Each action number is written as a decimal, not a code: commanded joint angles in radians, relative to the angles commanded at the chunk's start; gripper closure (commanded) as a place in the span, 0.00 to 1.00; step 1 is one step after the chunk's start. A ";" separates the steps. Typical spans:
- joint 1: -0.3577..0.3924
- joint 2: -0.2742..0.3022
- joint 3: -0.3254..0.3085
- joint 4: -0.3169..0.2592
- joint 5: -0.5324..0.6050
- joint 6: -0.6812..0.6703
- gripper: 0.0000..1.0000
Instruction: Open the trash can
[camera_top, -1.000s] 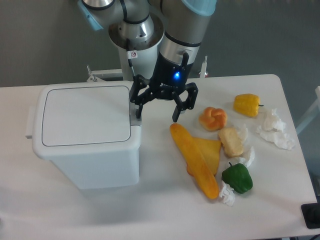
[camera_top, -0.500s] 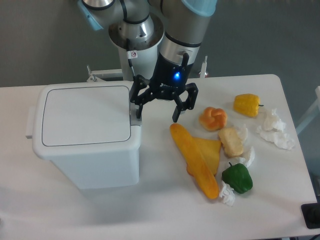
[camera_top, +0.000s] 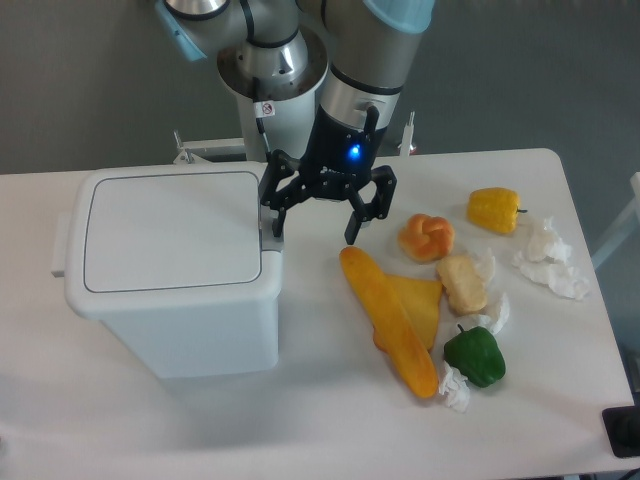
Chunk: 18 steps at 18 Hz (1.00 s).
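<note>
The trash can (camera_top: 175, 270) is a large white bin standing on the left of the table, its flat lid (camera_top: 168, 228) lying shut. A small grey latch button (camera_top: 270, 240) sits at the lid's right edge. My gripper (camera_top: 313, 235) hangs open just right of the can, its left fingertip directly over the latch button and its right fingertip above the bare table. Nothing is held between the fingers.
Right of the gripper lie a long yellow baguette (camera_top: 390, 320), a cheese wedge (camera_top: 422, 305), a bun (camera_top: 426, 237), a bread piece (camera_top: 462, 283), a yellow pepper (camera_top: 494, 209), a green pepper (camera_top: 474, 356) and crumpled paper (camera_top: 548, 257). The robot's base (camera_top: 270, 75) stands behind.
</note>
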 joint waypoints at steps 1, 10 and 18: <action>0.000 0.000 0.000 0.000 0.002 0.000 0.00; 0.012 0.009 0.020 0.000 0.002 0.011 0.00; 0.044 0.038 0.061 0.008 0.029 0.107 0.00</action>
